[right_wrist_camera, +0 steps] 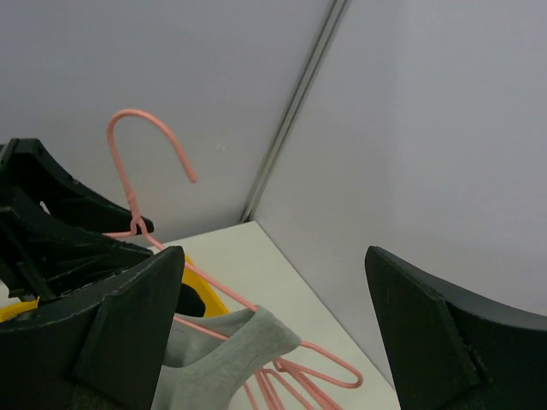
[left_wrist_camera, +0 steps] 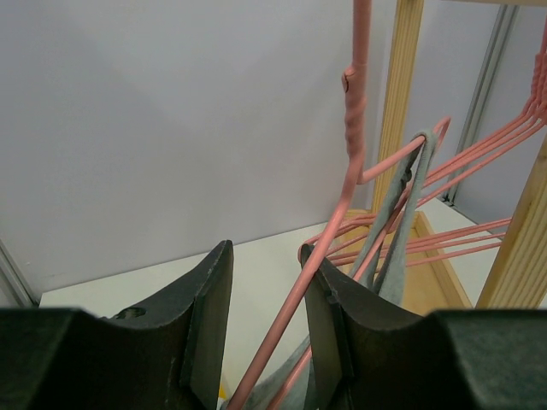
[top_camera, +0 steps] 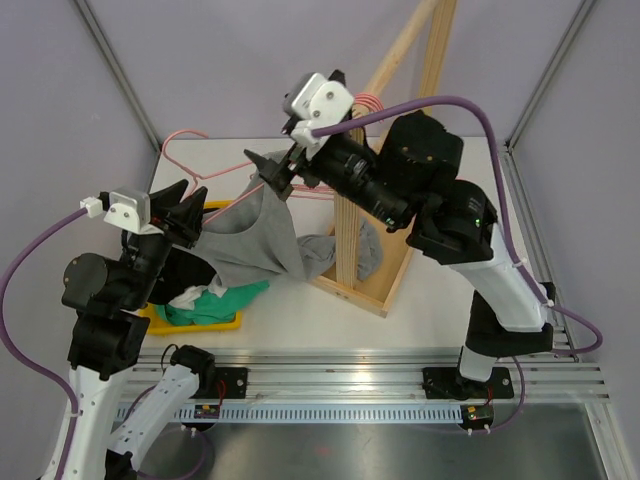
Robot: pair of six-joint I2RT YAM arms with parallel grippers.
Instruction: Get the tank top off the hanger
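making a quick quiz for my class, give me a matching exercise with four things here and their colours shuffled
Things:
1. hanger
2. tank top
3. bin
4. rack

Colours:
a. yellow
b. pale wood
c. pink
d. grey

Pairs: 1-c, 2-d, 3-a, 4-b
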